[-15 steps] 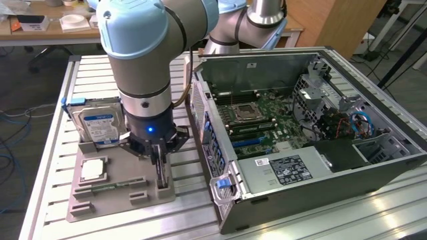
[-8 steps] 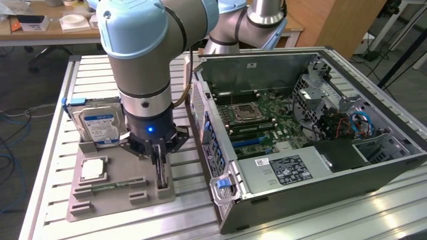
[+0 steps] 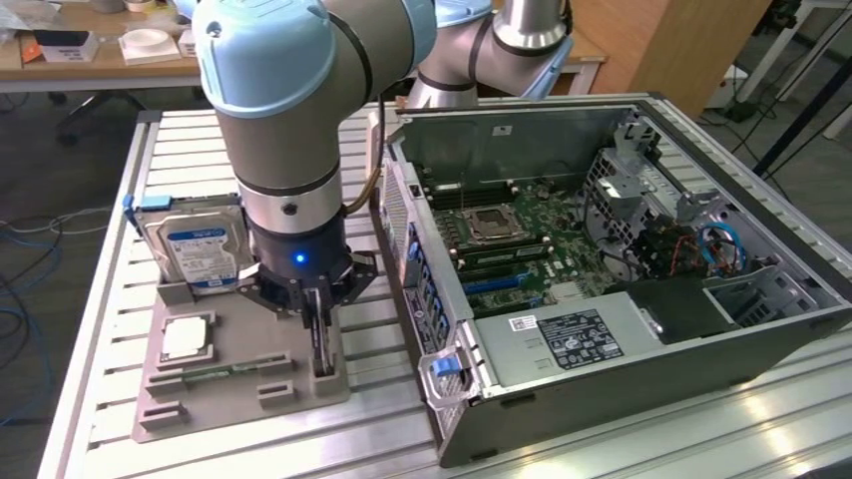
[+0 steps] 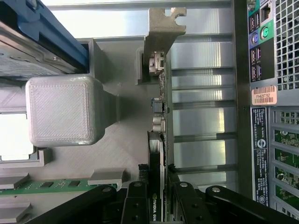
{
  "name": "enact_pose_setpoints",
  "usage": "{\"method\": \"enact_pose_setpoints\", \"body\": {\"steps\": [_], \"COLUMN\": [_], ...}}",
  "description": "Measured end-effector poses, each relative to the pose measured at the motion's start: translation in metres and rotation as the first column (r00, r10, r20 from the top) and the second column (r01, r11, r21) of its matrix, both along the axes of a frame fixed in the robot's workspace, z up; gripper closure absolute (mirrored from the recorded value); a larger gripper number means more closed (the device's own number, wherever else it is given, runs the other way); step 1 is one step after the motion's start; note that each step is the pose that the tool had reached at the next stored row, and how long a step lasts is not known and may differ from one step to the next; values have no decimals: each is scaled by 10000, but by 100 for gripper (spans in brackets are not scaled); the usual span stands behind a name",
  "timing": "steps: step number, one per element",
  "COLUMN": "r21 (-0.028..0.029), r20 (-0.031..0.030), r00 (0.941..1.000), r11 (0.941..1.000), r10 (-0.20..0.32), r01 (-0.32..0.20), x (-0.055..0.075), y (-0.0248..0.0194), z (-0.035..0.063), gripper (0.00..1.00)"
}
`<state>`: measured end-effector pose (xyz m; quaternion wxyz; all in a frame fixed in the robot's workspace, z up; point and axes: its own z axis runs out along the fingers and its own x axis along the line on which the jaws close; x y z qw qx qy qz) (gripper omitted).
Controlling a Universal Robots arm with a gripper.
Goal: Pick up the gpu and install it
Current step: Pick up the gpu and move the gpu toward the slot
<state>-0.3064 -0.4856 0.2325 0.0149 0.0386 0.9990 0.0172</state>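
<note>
Gripper (image 4: pixel 158 199) clenched on gpu (image 4: pixel 158 158): black fingers (image 4: pixel 136 203) press both flat faces, away from the metal bracket (image 4: pixel 162 28) end. Gpu stands on edge in its slot of the grey holder (image 4: pixel 126 140), not lifted by the look of it.

Judged light, stiff and thin. Fragile at the components and contact edge, so the flat faces are the place to hold, squarely, or it may tilt.

Count on holder: one gpu, one RAM stick (image 3: pixel 219 371), one CPU (image 3: pixel 187 337), one hard drive (image 3: pixel 200 249). Beyond: one open case (image 3: pixel 573 339). All on slatted desk (image 3: pixel 100 299).
</note>
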Motion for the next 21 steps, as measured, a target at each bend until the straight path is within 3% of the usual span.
{"method": "enact_pose_setpoints", "body": {"steps": [21], "r21": [13], "r20": [3], "r00": [10000], "r11": [10000], "r10": [-1], "r01": [1], "x": [0], "y": [1], "z": [6], "gripper": [74]}}
